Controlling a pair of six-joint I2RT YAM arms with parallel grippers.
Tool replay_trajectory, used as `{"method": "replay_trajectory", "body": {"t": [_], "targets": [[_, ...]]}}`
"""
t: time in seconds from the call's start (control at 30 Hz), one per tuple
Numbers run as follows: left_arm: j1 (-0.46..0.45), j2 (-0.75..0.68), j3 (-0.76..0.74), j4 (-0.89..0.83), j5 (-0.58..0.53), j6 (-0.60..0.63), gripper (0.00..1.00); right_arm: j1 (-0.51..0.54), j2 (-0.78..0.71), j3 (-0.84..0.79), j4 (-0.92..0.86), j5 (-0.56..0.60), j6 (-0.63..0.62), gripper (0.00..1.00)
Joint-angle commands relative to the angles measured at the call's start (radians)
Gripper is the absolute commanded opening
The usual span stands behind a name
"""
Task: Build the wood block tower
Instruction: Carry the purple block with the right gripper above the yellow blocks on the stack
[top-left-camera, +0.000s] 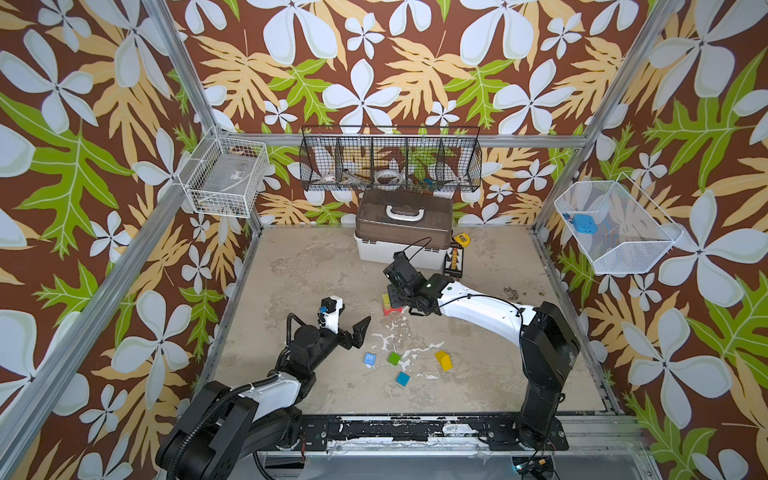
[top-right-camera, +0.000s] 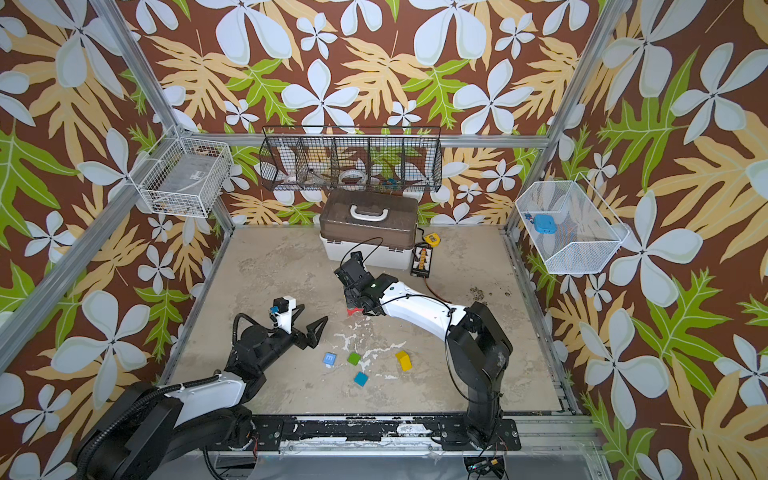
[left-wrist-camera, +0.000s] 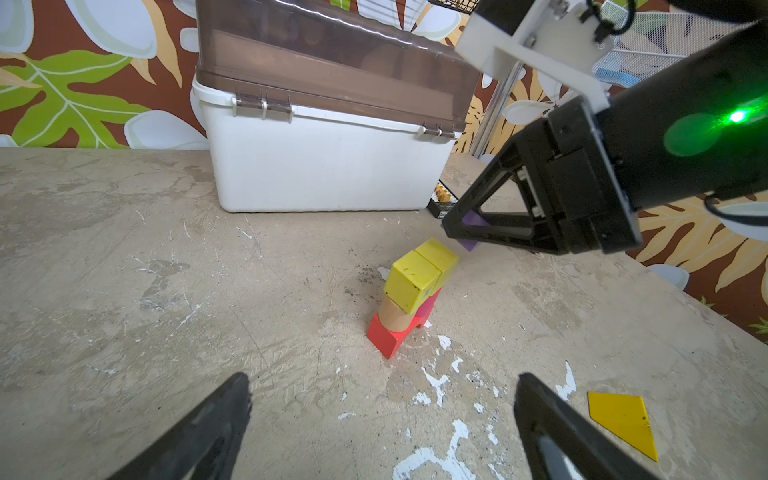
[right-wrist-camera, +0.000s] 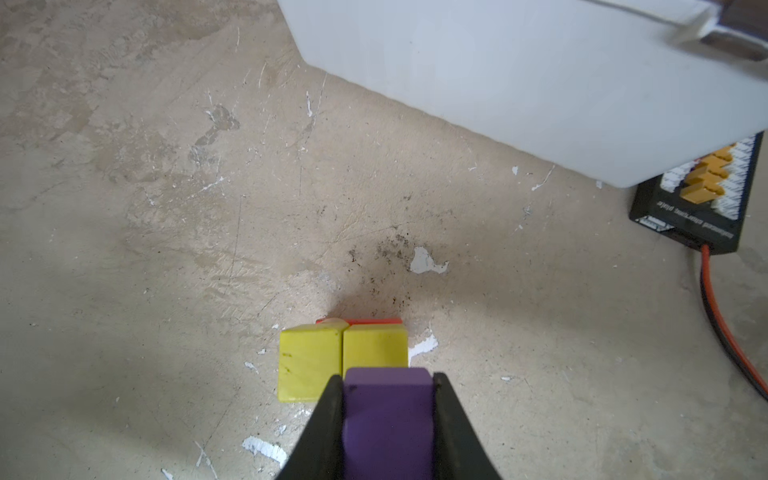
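- Tower (left-wrist-camera: 409, 299) is found near the middle of the worktop (top-left-camera: 291, 282), in front of the white box (top-left-camera: 372, 249) with the brown lid and apart from it
- Its base is formed by a red slab (left-wrist-camera: 388, 338) laid flat on the worktop
- A tan cylinder (left-wrist-camera: 392, 318) and a pink cylinder (left-wrist-camera: 428, 307) are stood side by side on the slab
- The tan cylinder is capped by a yellow cube (left-wrist-camera: 413, 280) and the pink one by a second yellow cube (left-wrist-camera: 438, 255); the two cubes are pressed together
- A purple cube (right-wrist-camera: 386, 415) is clenched between the right jaws, with one jaw against each of two opposite faces
- The purple cube is held just above the far edge of the second yellow cube; whether the two are touching cannot be told
- The left jaws are spread wide with nothing between them; they are held low over the worktop, pointed at the tower and well apart from it
- In both top views the tower is largely covered by the right arm (top-left-camera: 478, 307), with only a sliver of yellow and red seen beside the wrist
- Four wood blocks are scattered nearer the front edge, none touching: a blue cube (top-left-camera: 370, 359) marked with a letter, a green cube (top-left-camera: 394, 358), a teal cube (top-left-camera: 402, 378) and a yellow piece (top-left-camera: 443, 360)
- A black board (top-left-camera: 454, 261) with orange plugs is seen just beside the white box, and a yellow tape measure (top-left-camera: 461, 240) lies behind it
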Motion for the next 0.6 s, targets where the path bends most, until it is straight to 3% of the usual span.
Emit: {"method": "replay_trajectory", "body": {"t": [0.0,0.57], "targets": [[0.0,0.0,0.005,0.014,0.003,0.002,1.0,0.001,0.012,0.019,-0.037,0.004,-0.016,0.17],[-0.002,0.011,0.014,0.007,0.003,0.0,1.0,0.001,0.038,0.027,-0.037,-0.015,-0.027,0.18]]}}
